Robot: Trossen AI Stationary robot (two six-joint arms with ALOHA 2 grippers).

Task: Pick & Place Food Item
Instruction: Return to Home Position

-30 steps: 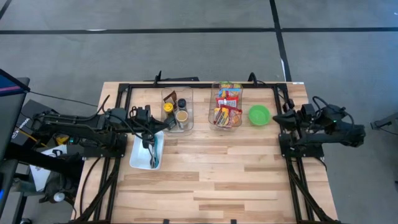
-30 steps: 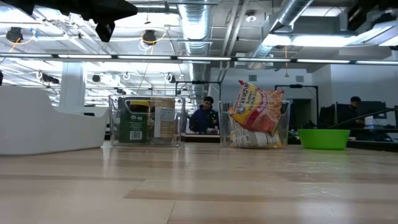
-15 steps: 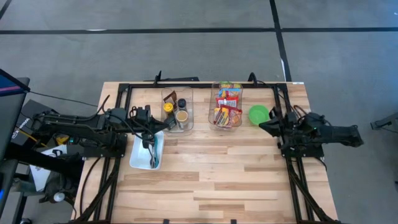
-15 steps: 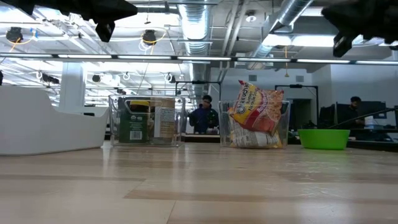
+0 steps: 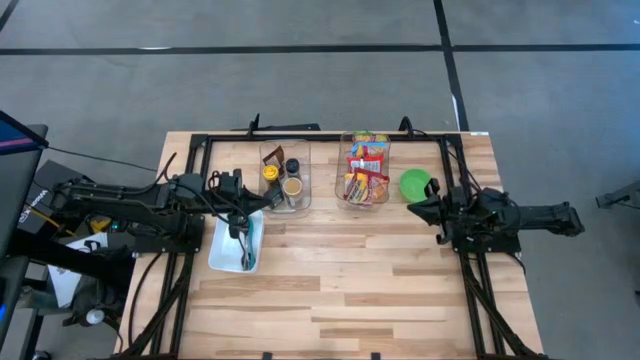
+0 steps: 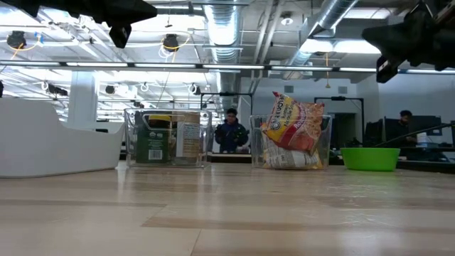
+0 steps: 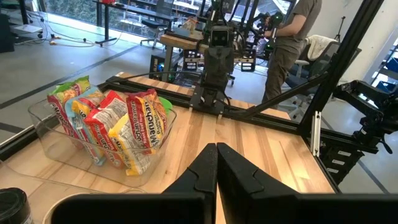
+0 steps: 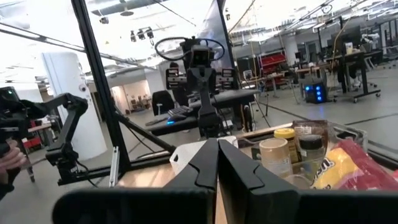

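Several bright snack packets (image 5: 364, 172) stand in a clear bin (image 5: 347, 197) at the table's far middle; they also show in the left wrist view (image 7: 118, 127) and the low view (image 6: 293, 128). A green bowl (image 5: 414, 183) rests on its base to the right of the bin. My right gripper (image 5: 411, 208) hovers shut and empty just near of the bowl, high above the table (image 6: 398, 39). My left gripper (image 5: 240, 222) hovers shut and empty over a white tray (image 5: 222, 250).
A second clear bin (image 5: 300, 195) with jars (image 5: 291, 186) stands left of the snack bin. The white tray holds dark utensils (image 5: 246, 258). A black frame (image 5: 320, 136) runs along the table's far and side edges. People (image 6: 231, 134) stand in the room beyond.
My right gripper has moved from the table's right edge toward the left and slightly toward the near edge, ending beside the green bowl. It has come into the low view at the upper right.
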